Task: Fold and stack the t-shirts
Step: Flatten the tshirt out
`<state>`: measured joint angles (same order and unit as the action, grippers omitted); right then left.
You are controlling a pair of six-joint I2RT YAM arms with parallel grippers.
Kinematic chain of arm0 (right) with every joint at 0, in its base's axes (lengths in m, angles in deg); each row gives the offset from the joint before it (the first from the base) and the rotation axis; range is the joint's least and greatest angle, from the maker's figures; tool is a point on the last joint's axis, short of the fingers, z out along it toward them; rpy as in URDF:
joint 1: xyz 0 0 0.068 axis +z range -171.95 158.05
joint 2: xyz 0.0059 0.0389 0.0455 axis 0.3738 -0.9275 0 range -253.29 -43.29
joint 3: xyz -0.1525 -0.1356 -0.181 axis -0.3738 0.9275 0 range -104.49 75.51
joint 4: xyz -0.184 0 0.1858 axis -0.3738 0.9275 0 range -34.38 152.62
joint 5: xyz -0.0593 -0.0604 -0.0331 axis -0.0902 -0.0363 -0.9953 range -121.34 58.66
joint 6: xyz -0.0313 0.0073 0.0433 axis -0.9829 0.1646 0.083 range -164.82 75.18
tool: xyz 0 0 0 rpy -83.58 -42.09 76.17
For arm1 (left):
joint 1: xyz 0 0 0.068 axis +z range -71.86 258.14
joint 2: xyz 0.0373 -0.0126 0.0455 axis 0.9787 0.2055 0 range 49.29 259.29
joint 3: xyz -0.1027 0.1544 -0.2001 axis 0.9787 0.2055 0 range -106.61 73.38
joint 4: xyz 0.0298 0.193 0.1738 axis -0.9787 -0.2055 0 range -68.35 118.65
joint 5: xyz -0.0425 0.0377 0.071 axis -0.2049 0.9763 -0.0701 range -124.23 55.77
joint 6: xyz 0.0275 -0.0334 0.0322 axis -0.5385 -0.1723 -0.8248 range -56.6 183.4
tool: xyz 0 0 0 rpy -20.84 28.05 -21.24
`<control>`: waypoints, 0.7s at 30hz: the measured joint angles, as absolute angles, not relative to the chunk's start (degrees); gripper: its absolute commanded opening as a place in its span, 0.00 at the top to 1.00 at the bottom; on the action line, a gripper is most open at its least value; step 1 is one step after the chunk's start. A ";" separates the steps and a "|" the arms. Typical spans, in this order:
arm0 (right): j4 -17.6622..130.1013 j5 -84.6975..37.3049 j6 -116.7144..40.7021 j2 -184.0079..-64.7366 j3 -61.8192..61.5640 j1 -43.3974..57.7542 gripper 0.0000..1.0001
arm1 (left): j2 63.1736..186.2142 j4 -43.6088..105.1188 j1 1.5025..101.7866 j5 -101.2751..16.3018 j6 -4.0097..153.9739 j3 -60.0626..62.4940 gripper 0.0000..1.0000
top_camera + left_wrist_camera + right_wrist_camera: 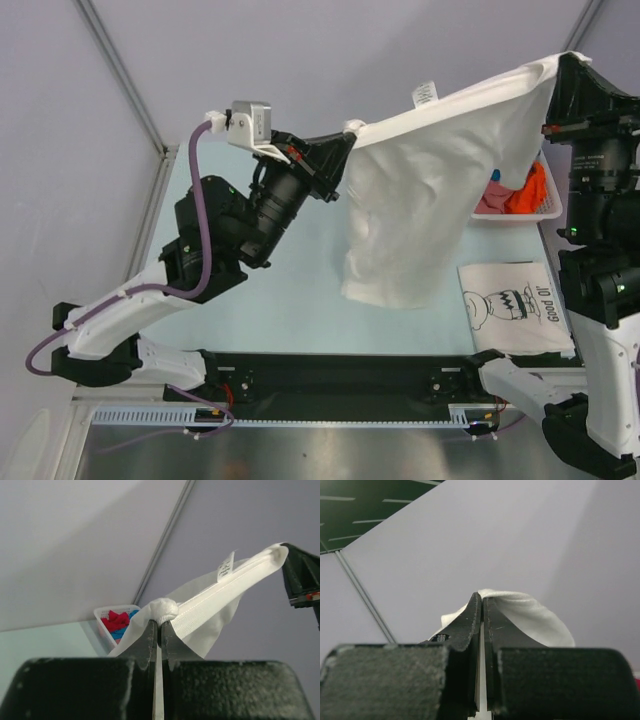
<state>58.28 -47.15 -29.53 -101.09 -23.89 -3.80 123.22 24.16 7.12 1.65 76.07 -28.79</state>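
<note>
A plain white t-shirt (420, 190) hangs in the air, stretched between both grippers. My left gripper (345, 150) is shut on its left shoulder; the pinched cloth (165, 611) bulges above the fingertips in the left wrist view. My right gripper (562, 70) is shut on the other shoulder, high at the right; white cloth (530, 615) shows behind its tips. A folded white t-shirt with black cartoon print (515, 305) lies on the table at the right. Red, orange and pink shirts (520, 192) sit in the basket.
The white lattice basket (520, 215) stands at the back right, partly hidden by the hanging shirt; it also shows in the left wrist view (102, 614) with red and blue cloth inside. The pale green table (290, 300) runs under the shirt.
</note>
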 measured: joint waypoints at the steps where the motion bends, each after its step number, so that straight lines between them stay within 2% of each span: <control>1: 57.60 -47.39 -30.38 -100.74 -23.93 -3.77 1.00 | 123.09 25.41 7.05 1.78 77.71 -27.19 1.00; 7: 51.48 -45.45 -33.31 -105.40 -25.64 -3.75 1.00 | 122.32 29.19 6.81 2.24 84.61 -21.20 1.00; 11: 43.07 -38.69 -32.33 -115.10 -25.81 -3.77 1.00 | 119.44 28.88 6.81 6.13 86.04 -16.13 1.00; 16: 33.17 -26.65 -28.88 -135.58 -28.15 0.14 1.00 | 113.23 22.48 7.34 16.89 87.52 -6.64 1.00; 21: 30.37 -18.34 -25.93 -157.68 -32.85 7.85 1.00 | 106.54 3.31 12.30 22.18 100.57 5.27 0.95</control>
<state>30.37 -18.34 -25.93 -157.68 -32.85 7.85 106.54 3.31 12.30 22.18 100.57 5.27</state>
